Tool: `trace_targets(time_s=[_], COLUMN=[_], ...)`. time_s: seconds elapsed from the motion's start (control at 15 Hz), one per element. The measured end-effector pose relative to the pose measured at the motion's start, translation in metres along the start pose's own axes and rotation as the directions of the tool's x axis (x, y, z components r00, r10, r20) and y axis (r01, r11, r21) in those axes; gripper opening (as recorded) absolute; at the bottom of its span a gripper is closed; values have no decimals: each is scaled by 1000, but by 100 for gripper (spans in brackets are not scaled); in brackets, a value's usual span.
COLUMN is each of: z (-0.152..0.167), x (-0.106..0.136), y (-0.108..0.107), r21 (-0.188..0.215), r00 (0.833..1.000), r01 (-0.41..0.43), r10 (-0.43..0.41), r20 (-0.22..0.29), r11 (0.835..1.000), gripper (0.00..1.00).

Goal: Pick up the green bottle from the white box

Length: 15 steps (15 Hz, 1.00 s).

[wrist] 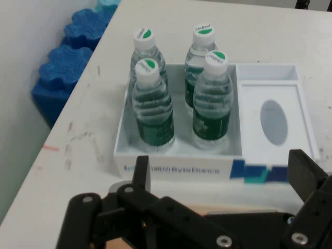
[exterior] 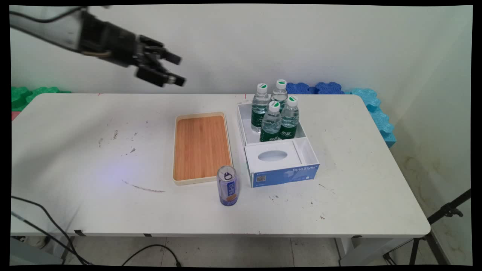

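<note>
So the hand (exterior: 171, 69) hangs high over the far left part of the tabletop (exterior: 94, 158), fingers spread apart, gripping nothing. Everything sits down and to the right of it. Nearest below is the bamboo tray (exterior: 201, 147), bare, its long axis running near to far. Just right of the tray is the white box (exterior: 278, 145): the far compartment holds 4 water bottles (exterior: 275, 113) standing upright in a 2 by 2 cluster, while the near compartment has only an insert with an oval cutout. A blue can (exterior: 227, 186) stands upright by the tray's near right corner.
</note>
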Motion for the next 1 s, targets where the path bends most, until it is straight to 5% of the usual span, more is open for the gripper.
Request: trace_targets(time_s=[0.47, 1.0], z=[102, 189], x=[29, 29], y=[9, 22], r21=[-14, -23], r00=[999, 990], r01=[32, 104], r10=[-31, -101], r20=[43, 93], r11=[999, 994], gripper=[100, 100])
